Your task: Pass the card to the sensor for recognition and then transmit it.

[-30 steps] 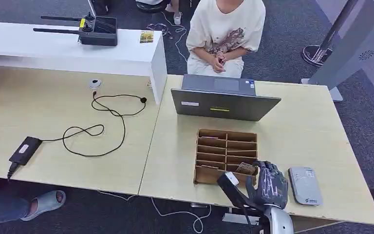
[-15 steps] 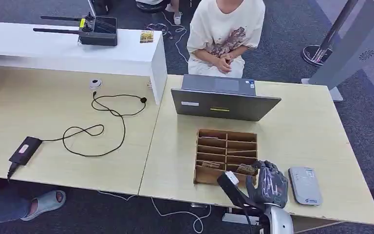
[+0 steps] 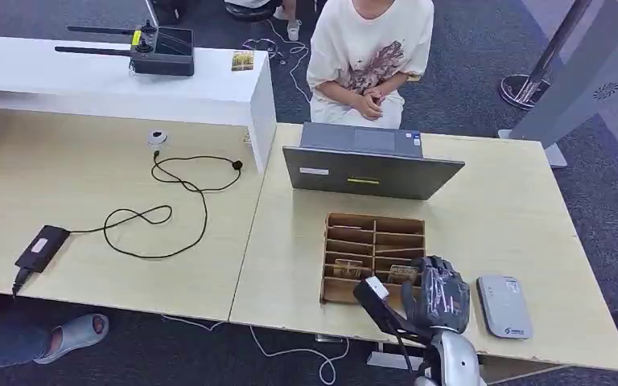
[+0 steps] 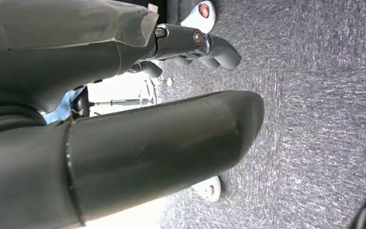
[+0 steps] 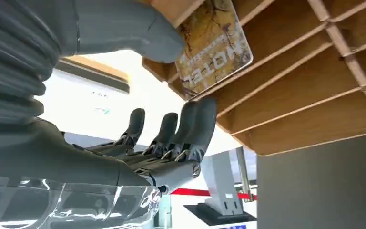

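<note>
Right hand (image 3: 437,294) sits at the near right corner of the wooden tray (image 3: 374,257), thumb and fingers open at the card (image 5: 213,44) — not pinched, card partly in its slot. Grey sensor (image 3: 504,305) lies just right of the hand. Left hand (image 4: 124,143) hangs over carpet, can't tell its grip.

Brown marbled card (image 5: 213,45) tilted in wooden organizer (image 3: 346,241), beside grey sensor (image 3: 504,305).
</note>
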Robot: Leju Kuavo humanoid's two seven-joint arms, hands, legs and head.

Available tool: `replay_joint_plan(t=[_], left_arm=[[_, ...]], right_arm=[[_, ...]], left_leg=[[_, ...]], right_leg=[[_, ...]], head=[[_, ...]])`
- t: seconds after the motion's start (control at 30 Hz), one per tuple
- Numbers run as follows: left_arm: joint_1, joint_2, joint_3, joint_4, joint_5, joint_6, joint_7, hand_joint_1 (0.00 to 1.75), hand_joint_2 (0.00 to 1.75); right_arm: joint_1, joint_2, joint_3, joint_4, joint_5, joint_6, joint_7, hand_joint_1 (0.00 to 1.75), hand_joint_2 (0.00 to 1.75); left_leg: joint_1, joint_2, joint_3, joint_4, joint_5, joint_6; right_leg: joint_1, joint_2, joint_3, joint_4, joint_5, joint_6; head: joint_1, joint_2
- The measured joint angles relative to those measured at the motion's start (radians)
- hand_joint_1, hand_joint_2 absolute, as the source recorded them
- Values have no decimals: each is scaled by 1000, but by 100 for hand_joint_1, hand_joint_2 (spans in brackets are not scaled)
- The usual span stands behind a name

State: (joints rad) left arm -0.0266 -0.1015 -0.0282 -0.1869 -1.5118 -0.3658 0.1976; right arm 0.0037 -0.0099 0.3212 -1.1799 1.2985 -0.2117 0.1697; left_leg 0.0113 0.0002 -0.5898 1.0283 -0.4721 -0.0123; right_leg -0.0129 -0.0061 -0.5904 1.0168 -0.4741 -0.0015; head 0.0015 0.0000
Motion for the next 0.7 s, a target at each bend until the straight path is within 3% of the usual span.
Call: replay_joint_plan(t=[0.03,0.1,0.13,0.17,0.3,0.63,0.7], left_arm=[[0,0,0,0,0,0,1,0,0],[0,0,0,0,1,-2,5,0,0],[0,0,0,0,1,-3,7,0,0],[0,0,0,0,1,-3,7,0,0],[0,-1,0,0,2,-4,7,0,0],[0,-4,0,0,3,-10,9,0,0],[0,-6,0,0,3,-10,9,0,0]], right_arm=[[-4,3,0,4,0,0,-3,80,175],[-11,7,0,10,2,0,-6,54,175],[-14,8,1,13,5,-1,-11,54,175],[-17,8,1,15,9,-2,-16,37,175],[-25,15,2,16,13,-10,-27,33,175],[-34,23,2,17,19,-10,-35,54,175],[-35,23,3,17,19,-9,-36,70,175]], left_leg=[[0,0,0,0,0,0],[0,0,0,0,0,0],[0,0,0,0,0,0],[0,0,0,0,0,0],[0,0,0,0,0,0],[0,0,0,0,0,0],[0,0,0,0,0,0]], right_leg=[[0,0,0,0,0,0],[0,0,0,0,0,0],[0,0,0,0,0,0],[0,0,0,0,0,0],[0,0,0,0,0,0],[0,0,0,0,0,0],[0,0,0,0,0,0]], head=[[0,0],[0,0],[0,0],[0,0],[0,0],[0,0],[0,0]])
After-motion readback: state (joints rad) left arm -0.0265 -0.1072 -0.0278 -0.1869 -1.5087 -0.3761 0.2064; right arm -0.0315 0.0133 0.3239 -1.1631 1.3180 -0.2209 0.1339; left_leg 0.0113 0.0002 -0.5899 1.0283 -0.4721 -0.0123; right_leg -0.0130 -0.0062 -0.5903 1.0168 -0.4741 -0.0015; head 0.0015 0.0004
